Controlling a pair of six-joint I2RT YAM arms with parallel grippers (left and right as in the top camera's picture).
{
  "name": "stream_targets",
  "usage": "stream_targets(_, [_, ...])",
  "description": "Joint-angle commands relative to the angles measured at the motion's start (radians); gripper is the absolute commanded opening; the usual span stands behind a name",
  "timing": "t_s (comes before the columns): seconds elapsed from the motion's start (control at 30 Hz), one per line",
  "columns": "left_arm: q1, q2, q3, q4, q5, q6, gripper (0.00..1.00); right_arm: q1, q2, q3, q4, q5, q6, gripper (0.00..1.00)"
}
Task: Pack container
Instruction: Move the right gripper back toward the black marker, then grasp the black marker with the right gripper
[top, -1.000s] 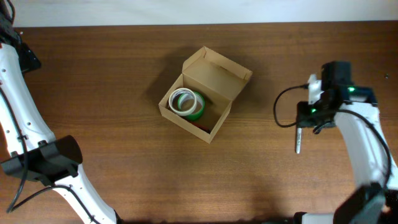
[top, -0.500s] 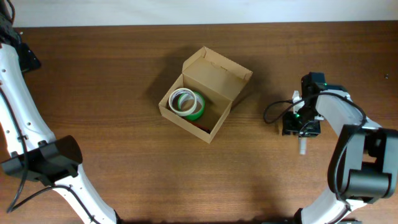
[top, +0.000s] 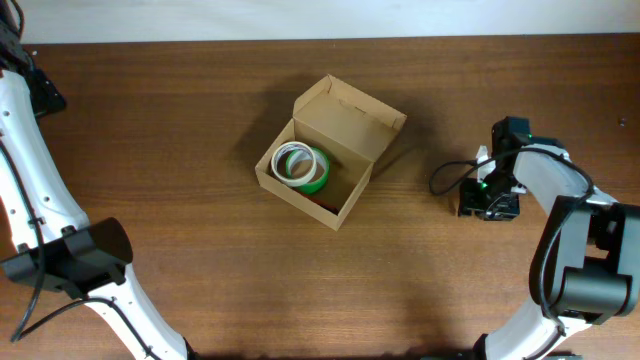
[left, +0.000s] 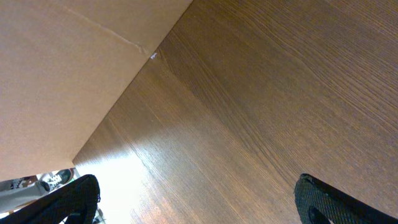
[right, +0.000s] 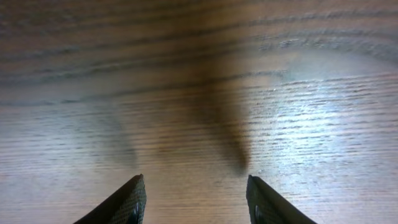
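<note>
A dark wooden table (top: 180, 110) fills nearly the whole overhead frame, with a pale strip along the top edge. The left arm (top: 30, 190), white with a black joint, runs down the left edge of the frame from the upper left corner. The right arm (top: 560, 200) comes in from the lower right and bends toward the middle right, its black wrist pointing down at the wood with a black cable (top: 448, 178) looped beside it.

The cardboard box (top: 345, 205) sits at the centre of the frame, well apart from both arms, turned at an angle. Its lid flap (top: 350, 118) stands open on the upper right side. Inside, toward the box's left end, a green tape roll (top: 320, 175) lies with a white tape roll (top: 293, 163) on top of it.

In the left wrist view the left gripper (left: 196, 196) is spread wide over bare wood, holding nothing; a plain tan panel (left: 62, 74) fills the upper left, possibly a wall or board.

In the right wrist view the right gripper (right: 194, 190) is parted, its two fingertips (right: 134, 199) close above the wood with only grain and shadow between them.
</note>
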Motion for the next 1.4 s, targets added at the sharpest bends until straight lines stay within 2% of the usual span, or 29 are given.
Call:
stream_targets(0.0, [0.003,-0.004,0.006,0.0,0.001,0.012,1.0,-0.008,0.0,0.076,-0.01,-0.021,0.01,0.54])
stream_targets(0.3, [0.003,-0.004,0.006,0.0,0.001,0.012,1.0,-0.11,-0.035,0.29,-0.105,0.012,0.228,0.53])
stream_targets(0.6, [0.003,-0.004,0.006,0.0,0.001,0.012,1.0,-0.229,-0.158,0.305,-0.236,0.066,0.246,0.5])
stream_targets(0.8, [0.003,-0.004,0.006,0.0,0.001,0.012,1.0,-0.282,-0.252,0.233,-0.299,0.077,0.337,0.5])
stream_targets(1.03, [0.003,-0.004,0.006,0.0,0.001,0.012,1.0,-0.381,-0.326,0.047,-0.304,0.087,0.431,0.51])
stream_targets(1.37, [0.003,-0.004,0.006,0.0,0.001,0.012,1.0,-0.531,-0.345,-0.178,-0.176,0.031,0.468,0.54])
